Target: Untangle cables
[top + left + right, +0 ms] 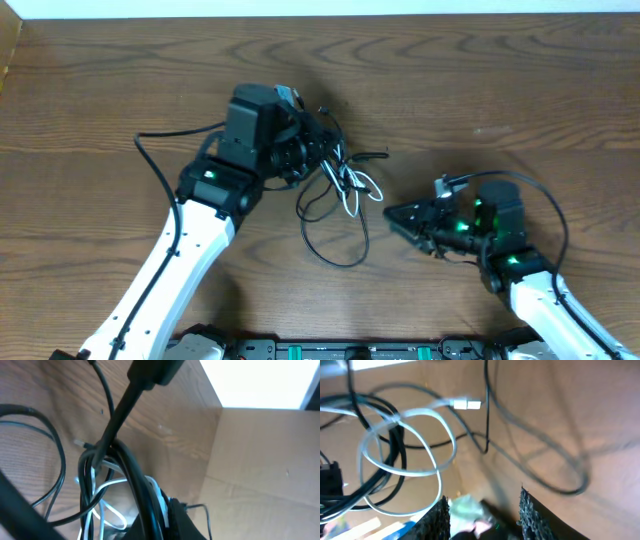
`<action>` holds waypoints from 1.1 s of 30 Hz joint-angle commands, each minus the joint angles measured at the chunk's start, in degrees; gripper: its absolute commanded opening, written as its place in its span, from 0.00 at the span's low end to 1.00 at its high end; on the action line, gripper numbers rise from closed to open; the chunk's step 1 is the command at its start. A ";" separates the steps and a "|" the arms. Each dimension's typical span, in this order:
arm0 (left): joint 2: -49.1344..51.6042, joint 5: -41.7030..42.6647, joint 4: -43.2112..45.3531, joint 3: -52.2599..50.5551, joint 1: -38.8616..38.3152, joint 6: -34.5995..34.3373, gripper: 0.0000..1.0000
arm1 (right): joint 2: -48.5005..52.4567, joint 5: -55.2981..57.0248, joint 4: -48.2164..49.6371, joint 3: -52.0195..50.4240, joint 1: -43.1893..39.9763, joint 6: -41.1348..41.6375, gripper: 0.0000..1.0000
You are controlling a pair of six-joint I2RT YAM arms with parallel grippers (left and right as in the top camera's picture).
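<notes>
Left fingers (302,148) seemingly closed on black strands of cables (338,190), tangle thereby anchored near tabletop (500,80) centre. Right fingers (440,517) partly open, nothing held, aimed toward 9 o'clock at white cord (454,447), likely so one strand can be drawn clear. Long black loop (335,262) laid slack toward 6 o'clock.

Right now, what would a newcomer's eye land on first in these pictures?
The knot of thin black cords and one looping white cord centred on the brown wooden table grabs attention first, with the left pincer right against it. The right pincer sits open beside the knot, not touching it, and one long black loop trails toward the near edge.
</notes>
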 commanded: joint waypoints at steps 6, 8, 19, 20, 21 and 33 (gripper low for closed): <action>-0.39 -12.83 0.37 0.52 -8.90 -5.84 0.08 | -0.11 11.96 8.59 0.15 11.61 18.38 0.44; -0.39 -14.25 0.42 0.52 -10.16 -5.84 0.08 | -0.11 13.25 9.25 0.15 13.49 20.11 0.41; -0.42 -10.97 3.41 0.55 -12.48 -12.28 0.08 | 1.07 16.57 9.79 0.15 17.90 19.98 0.18; -0.42 -10.99 3.63 0.55 -12.48 -12.24 0.08 | 1.16 16.87 9.70 0.15 17.90 19.21 0.10; -0.44 -10.95 3.78 0.52 -12.46 -12.24 0.08 | 1.18 17.88 9.70 0.15 17.90 14.16 0.01; -2.32 -2.80 13.99 0.55 -4.94 -6.23 0.08 | 0.94 33.83 -13.07 0.15 10.27 -13.29 0.01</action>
